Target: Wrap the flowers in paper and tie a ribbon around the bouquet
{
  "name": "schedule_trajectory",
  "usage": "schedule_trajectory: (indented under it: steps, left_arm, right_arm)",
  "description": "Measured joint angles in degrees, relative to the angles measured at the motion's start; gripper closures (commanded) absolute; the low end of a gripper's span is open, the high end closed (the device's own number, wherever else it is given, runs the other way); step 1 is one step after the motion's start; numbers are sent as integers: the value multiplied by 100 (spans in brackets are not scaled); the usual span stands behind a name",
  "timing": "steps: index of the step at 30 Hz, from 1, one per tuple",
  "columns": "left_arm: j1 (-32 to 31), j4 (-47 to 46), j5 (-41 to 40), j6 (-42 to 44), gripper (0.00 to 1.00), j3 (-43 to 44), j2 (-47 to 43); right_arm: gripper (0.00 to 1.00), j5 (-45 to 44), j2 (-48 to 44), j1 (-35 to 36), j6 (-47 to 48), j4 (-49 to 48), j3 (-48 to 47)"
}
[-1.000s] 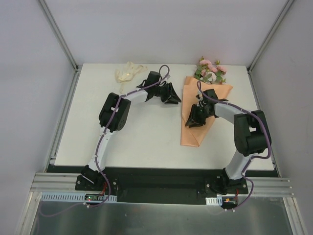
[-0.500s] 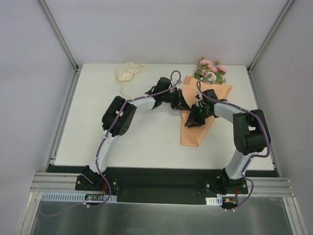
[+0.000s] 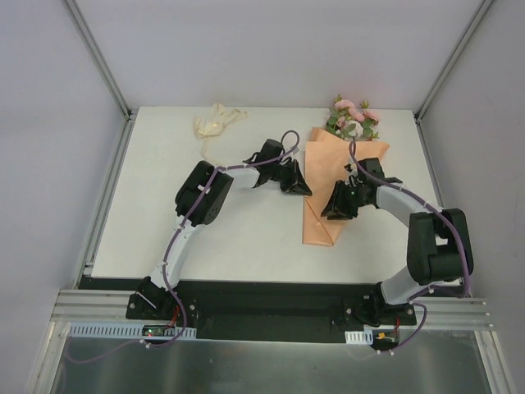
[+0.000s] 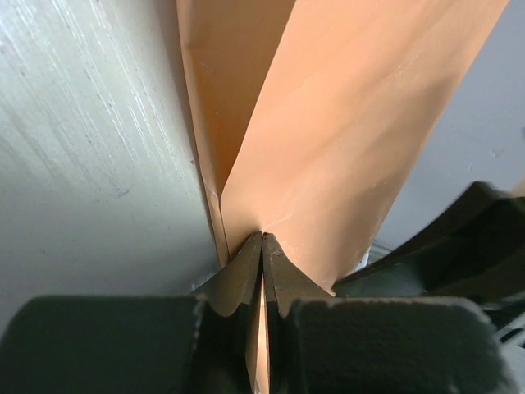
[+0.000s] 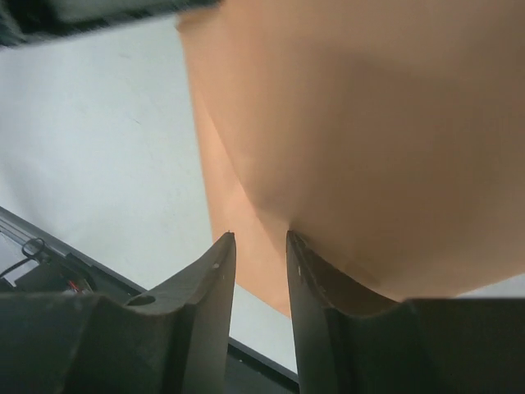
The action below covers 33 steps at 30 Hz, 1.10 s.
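Note:
The bouquet lies at the table's back right: pink flowers point(image 3: 353, 115) stick out of the top of a peach-orange paper point(image 3: 321, 222) folded into a cone. My left gripper point(image 3: 302, 187) is at the cone's left edge, shut on a flap of the paper point(image 4: 344, 123); in the left wrist view the sheet runs between the closed tips point(image 4: 262, 238). My right gripper point(image 3: 332, 209) sits on the cone's right side, open, with the paper point(image 5: 369, 123) bulging over one finger and nothing pinched between its tips point(image 5: 260, 238). The cream ribbon point(image 3: 215, 121) lies bunched at the back left.
Grey walls and metal rails point(image 3: 102, 205) fence the white table point(image 3: 246, 238) on three sides. The black base rail point(image 3: 262, 304) runs along the near edge.
My left arm came down at the cone's left edge and shut on the paper. The right arm shifted right, its gripper sliding a little across the cone.

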State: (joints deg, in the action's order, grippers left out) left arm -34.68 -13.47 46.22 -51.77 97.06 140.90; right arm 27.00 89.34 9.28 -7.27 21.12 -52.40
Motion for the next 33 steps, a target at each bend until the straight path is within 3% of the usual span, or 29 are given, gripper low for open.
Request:
schedule_trajectory:
  steps: [6, 12, 17, 26, 33]
  left_arm:
    - [0, -24, -42, 7, 100, -52, -26]
    - [0, 107, -144, 13, 100, -52, -35]
    - [0, 293, -186, 20, 100, -33, -61]
    - [0, 581, -282, 17, 100, 52, -68]
    - [0, 741, -328, 20, 100, 107, -70]
  right_arm:
    - [68, -278, -2, 4, -2, 74, 723]
    - [62, -374, -387, -28, 24, 214, 734]
    - [61, -356, -739, -538, 66, 304, 483]
    - [64, -151, 378, -1185, 28, -31, 293]
    - [60, -57, 448, -1639, -9, 31, -313]
